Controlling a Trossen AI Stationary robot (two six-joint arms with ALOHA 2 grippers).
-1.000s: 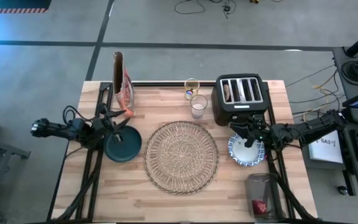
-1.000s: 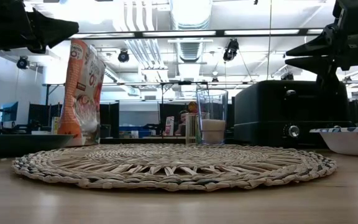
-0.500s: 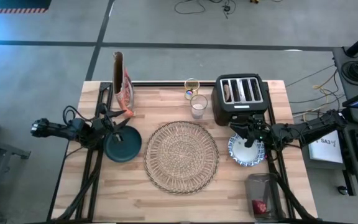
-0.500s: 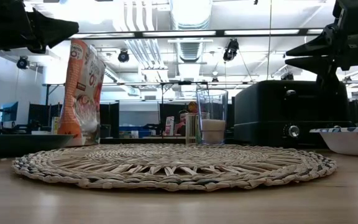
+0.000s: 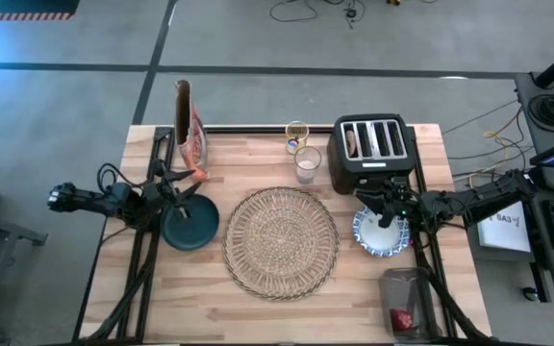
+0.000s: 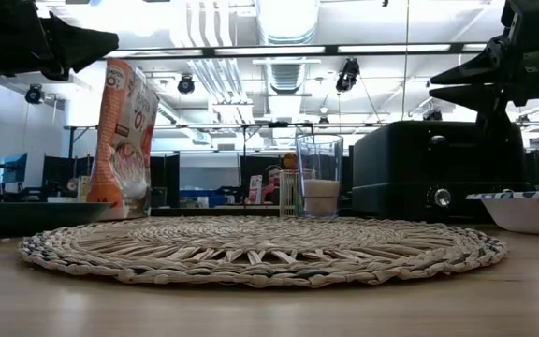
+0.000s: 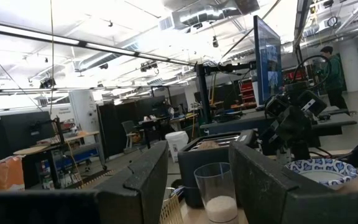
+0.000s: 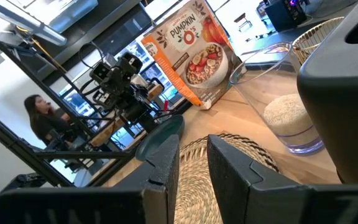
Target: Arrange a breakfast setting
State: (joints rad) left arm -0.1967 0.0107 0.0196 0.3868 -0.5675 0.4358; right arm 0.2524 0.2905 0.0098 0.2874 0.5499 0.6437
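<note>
Placemat [image 5: 281, 242] first: the woven round sits in the middle of the bench [image 5: 258, 308], with bare wood all round it and nothing on it. Nearest me, at the front right corner, a clear tub [image 5: 404, 288] holds a small dark-red fruit [image 5: 401, 318], close to the bench edge. A wide strip of free wood runs along the front, left of the tub.

To the left of the mat, just beside it, lies the dark teal plate [image 5: 189, 229]. The left claw [image 7: 199, 152] hangs level above the plate's far rim, pointing towards the mat, its fingers apart and holding nothing. On the right, the patterned bowl [image 5: 378, 249] stands clear of the mat, near the right edge. The right claw [image 6: 435, 84] hovers well above it, pointing left, its fingers only a narrow gap apart and empty.

Farther back, the glass [image 5: 307, 163] stands just beyond the mat with something white in its bottom. The black toaster [image 5: 373, 149] is just to its right with a bread ring [image 5: 354, 142] in one slot. The cereal bag [image 5: 188, 130] stands upright near the far left corner.
</note>
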